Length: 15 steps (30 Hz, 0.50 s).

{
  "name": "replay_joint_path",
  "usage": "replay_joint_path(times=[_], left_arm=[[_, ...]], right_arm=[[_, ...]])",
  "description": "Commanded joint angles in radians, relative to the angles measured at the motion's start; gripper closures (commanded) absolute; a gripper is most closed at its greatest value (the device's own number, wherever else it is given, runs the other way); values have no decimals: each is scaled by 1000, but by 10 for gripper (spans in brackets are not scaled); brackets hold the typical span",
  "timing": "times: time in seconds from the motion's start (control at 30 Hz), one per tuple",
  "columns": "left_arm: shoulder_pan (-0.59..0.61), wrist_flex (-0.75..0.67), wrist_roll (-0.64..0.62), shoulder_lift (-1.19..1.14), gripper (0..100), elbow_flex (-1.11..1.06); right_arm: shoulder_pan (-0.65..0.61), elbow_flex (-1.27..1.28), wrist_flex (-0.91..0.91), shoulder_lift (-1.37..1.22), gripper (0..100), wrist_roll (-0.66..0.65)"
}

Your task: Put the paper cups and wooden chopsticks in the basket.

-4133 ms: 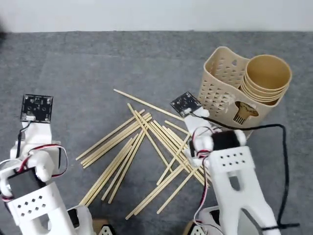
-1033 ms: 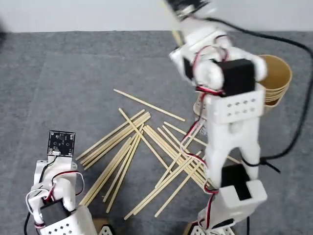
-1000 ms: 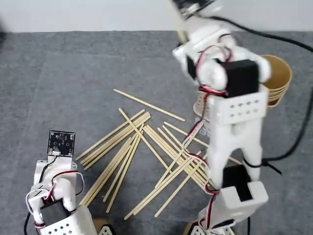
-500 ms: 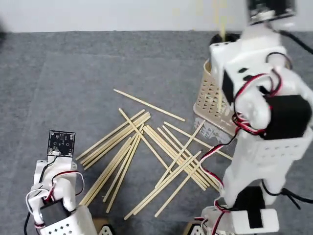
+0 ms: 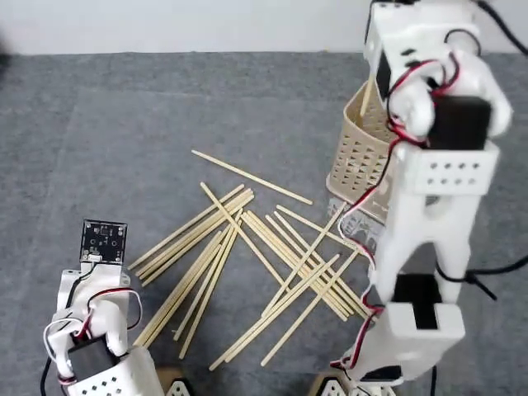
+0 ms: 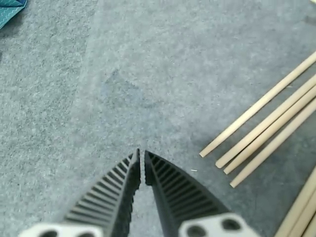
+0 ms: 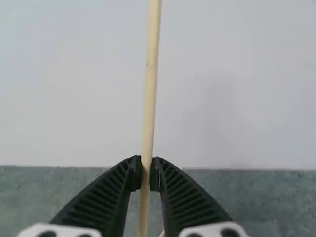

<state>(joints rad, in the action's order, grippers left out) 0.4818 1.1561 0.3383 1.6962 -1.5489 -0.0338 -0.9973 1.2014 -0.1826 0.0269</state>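
The basket (image 5: 356, 161) is sitting just under your right gripper (image 7: 145, 174), which is clamping one chopstick (image 7: 151, 74). Its long axis is standing upright, lower end pointing down at the basket's rim, favouring a straight drop.

Beige perforated basket (image 5: 355, 157) stands upright at the mat's (image 5: 124, 124) far right. One chopstick (image 7: 150, 74) is pinched upright in the right gripper (image 7: 145, 173), above the basket. Other chopsticks (image 5: 290, 247) lie loose and criss-crossed on the mat beside the basket, with a stray stick (image 5: 252, 176) slightly apart.
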Motion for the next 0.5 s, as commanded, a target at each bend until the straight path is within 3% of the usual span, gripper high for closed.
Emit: replay_joint_path(times=[0.0, 0.27, 0.47], left_arm=[[5, 2, 8, 12, 984, 8], [3, 2, 8, 12, 984, 8], [3, 2, 8, 12, 984, 8]], right_arm=[[25, -40, -70, -10, 991, 11], [48, -37, 39, -12, 991, 12], [48, -29, 223, 41, 991, 14]])
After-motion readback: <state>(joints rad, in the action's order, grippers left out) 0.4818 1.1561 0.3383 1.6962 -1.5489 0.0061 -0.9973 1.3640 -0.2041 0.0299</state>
